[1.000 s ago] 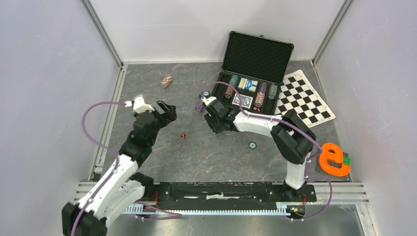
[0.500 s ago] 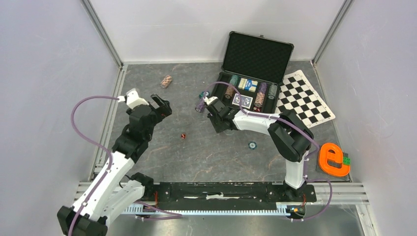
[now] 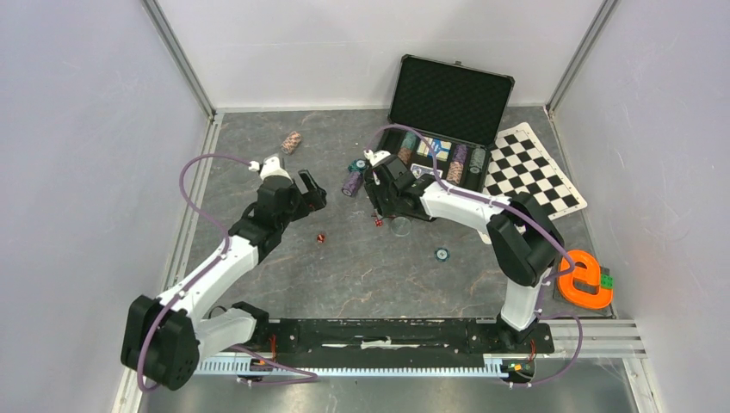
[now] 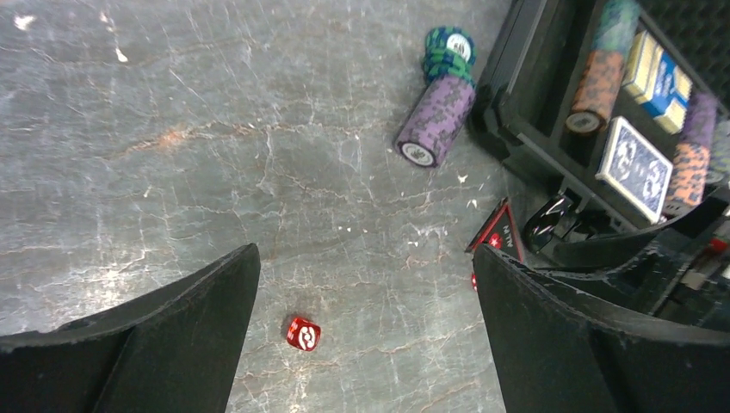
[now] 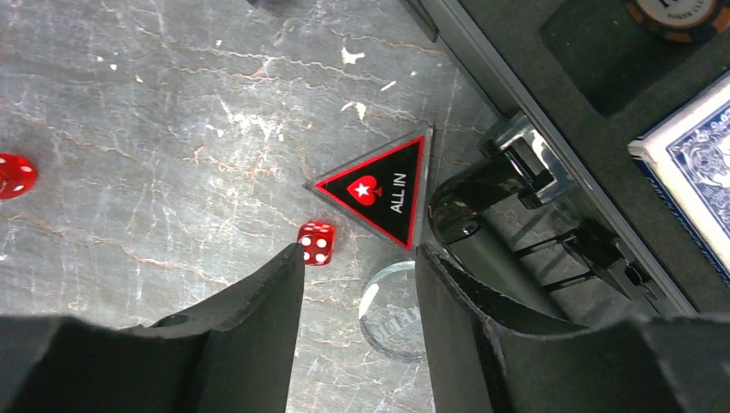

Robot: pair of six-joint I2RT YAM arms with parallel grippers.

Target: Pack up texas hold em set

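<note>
Case (image 3: pixel 452 95) propped open at the far right of the table (image 3: pixel 387 284), its tray holding rows of chips (image 4: pixel 594 86) and a blue deck (image 4: pixel 634 157). My right gripper (image 3: pixel 389 211) hangs just in front of the tray's near-left corner, jaws parted to a middling gap and holding nothing. In its wrist view the marker (image 5: pixel 379 189), lettered ALL IN, lies flat on the table just ahead of the fingertips and beside the case wall. A die (image 5: pixel 316 243) sits just beside one fingertip, and a clear disc (image 5: pixel 392 314) lies between the fingers, partly covered by them. From above I cannot see the marker, because the gripper hides it.

My left gripper (image 3: pixel 312 191) is spread wide and empty, left of the right one and well apart from the case. A second die (image 4: pixel 303 333) shows between its fingers in the wrist view. A purple stack (image 4: pixel 435 120) and a green stack (image 4: pixel 449 50) lie on their sides, apparently touching, just off the case's left wall. Farther out are a pink stack (image 3: pixel 292 141) at far left and one loose chip (image 3: pixel 442 254) nearer me. Both wrist views cut off the tray, and I cannot read the chip faces.
</note>
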